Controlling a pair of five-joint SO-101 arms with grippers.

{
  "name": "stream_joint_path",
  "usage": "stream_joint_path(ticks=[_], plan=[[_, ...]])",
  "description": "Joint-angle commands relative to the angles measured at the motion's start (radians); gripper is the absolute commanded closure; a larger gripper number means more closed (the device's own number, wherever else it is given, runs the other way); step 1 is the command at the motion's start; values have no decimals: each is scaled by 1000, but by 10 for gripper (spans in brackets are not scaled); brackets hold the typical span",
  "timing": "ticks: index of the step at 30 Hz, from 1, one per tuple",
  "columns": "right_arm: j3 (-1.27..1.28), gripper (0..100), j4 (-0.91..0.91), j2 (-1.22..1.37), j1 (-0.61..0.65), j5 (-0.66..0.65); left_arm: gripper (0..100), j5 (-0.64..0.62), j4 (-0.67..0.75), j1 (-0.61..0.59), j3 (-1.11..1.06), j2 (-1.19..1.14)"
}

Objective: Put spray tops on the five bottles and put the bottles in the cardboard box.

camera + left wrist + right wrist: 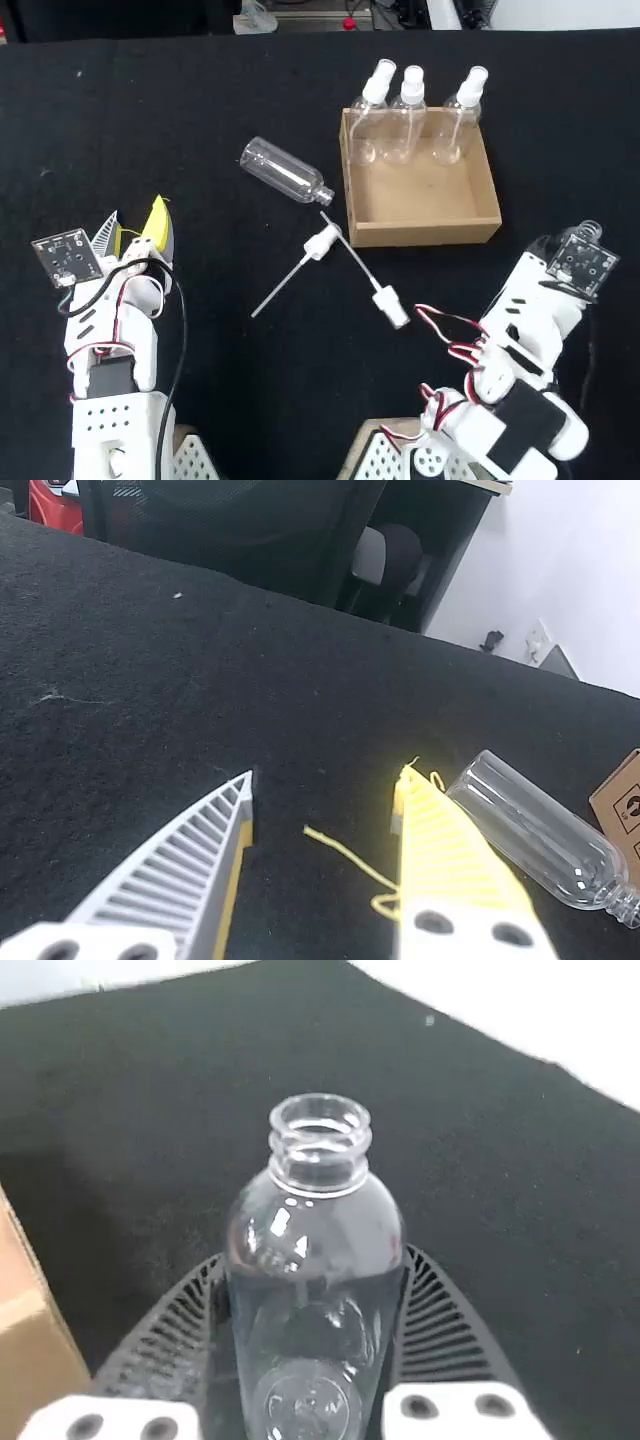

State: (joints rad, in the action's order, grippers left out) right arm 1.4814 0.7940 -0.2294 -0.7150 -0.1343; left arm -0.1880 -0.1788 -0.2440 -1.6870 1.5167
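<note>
Right end effector (315, 1260): mine, clamped around the body of an uncapped clear plastic bottle (318, 1180), at the right edge of the high view. I judge it light, thin-walled and slick, so hold mid-body and squeeze gently.

Left end effector (327, 775): fingers apart, empty.

Second bottle (285, 170) lies upper centre. One spray top (322, 243) and the other spray top (390, 305) lie mid-frame beside the cardboard box (420, 232).

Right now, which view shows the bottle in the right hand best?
Right wrist view: uncapped bottle held in the right hand, open neck clear. High view catches just its neck. Left wrist view shows a different, lying bottle.
</note>
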Motion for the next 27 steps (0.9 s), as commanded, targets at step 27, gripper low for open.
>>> stream_joint_path(ticks=[27], plan=[[24, 734, 89, -22, 14, 2, 777, 6, -3, 10, -21, 0]])
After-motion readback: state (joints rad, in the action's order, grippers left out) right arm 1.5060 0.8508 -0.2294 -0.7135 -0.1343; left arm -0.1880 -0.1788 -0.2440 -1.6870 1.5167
